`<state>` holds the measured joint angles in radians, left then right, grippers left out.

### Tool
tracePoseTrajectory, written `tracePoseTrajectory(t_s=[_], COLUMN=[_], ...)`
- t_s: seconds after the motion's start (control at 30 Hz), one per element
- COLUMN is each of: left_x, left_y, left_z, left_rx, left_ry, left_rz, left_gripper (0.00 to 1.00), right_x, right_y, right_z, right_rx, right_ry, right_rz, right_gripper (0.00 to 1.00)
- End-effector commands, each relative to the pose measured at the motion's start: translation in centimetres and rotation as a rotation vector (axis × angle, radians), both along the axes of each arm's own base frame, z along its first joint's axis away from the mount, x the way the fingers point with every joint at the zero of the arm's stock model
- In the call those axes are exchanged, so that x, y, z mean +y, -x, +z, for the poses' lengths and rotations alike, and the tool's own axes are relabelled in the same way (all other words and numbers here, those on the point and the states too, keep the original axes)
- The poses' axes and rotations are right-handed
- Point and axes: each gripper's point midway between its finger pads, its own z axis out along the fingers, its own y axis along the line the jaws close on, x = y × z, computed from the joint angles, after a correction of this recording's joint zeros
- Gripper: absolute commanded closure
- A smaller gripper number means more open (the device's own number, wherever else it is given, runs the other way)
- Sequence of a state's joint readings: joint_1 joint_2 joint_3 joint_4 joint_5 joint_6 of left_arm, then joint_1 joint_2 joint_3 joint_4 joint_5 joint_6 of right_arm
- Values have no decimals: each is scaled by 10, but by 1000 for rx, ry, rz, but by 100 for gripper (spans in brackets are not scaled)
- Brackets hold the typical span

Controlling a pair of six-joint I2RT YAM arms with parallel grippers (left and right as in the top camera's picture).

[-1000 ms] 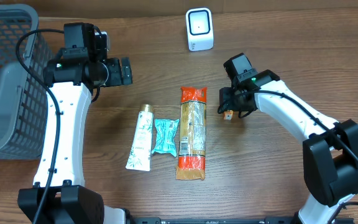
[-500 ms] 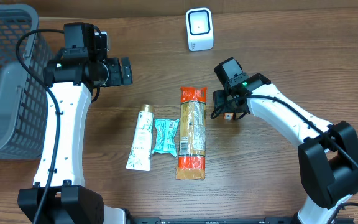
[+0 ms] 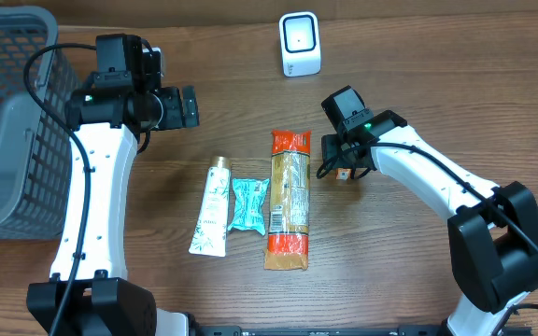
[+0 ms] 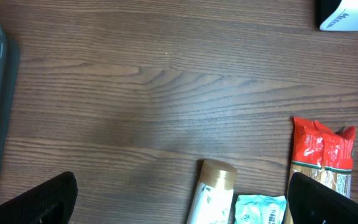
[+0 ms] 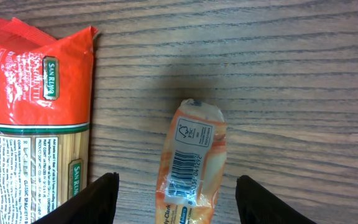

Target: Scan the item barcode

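A small orange packet (image 5: 191, 163) lies flat on the wooden table with its barcode facing up. My right gripper (image 5: 178, 202) hovers over it, open, one finger on each side and neither touching. From above, the packet (image 3: 345, 174) peeks out under the right gripper (image 3: 341, 164), just right of the spaghetti pack. The white barcode scanner (image 3: 300, 44) stands at the back of the table. My left gripper (image 3: 192, 106) is open and holds nothing, raised over bare table at the left (image 4: 182, 210).
A long red spaghetti pack (image 3: 289, 199), a teal packet (image 3: 248, 204) and a white tube with a gold cap (image 3: 212, 207) lie in a row mid-table. A grey mesh basket (image 3: 7, 112) stands at the far left. The scanner's corner (image 4: 348, 15) shows in the left wrist view.
My right arm shifted a little to the left over the orange packet a second ago and has since held still. The left arm has not moved.
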<state>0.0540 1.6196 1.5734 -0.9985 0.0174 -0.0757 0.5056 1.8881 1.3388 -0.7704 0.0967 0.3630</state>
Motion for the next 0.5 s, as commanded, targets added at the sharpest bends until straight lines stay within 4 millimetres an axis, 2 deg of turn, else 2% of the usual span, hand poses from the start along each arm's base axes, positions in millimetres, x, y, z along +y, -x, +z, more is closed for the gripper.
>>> tracePoseTrajectory(t_s=[0.0, 0.13, 0.37, 0.47], left_x=[0, 0, 1, 0], left_y=[-2, -2, -2, -2], left_z=[6, 6, 6, 6], left_rx=[-20, -20, -20, -20], left_ry=[1, 1, 1, 1], left_rz=[13, 13, 13, 13], left_gripper=[0, 0, 0, 0], right_x=[0, 0, -2, -3], right_y=[-2, -1, 4, 4], right_z=[10, 7, -13, -17], right_rx=[-33, -31, -37, -44], right_ry=[-2, 0, -16, -19], right_rz=[-8, -7, -31, -31], right_gripper=[37, 37, 37, 41])
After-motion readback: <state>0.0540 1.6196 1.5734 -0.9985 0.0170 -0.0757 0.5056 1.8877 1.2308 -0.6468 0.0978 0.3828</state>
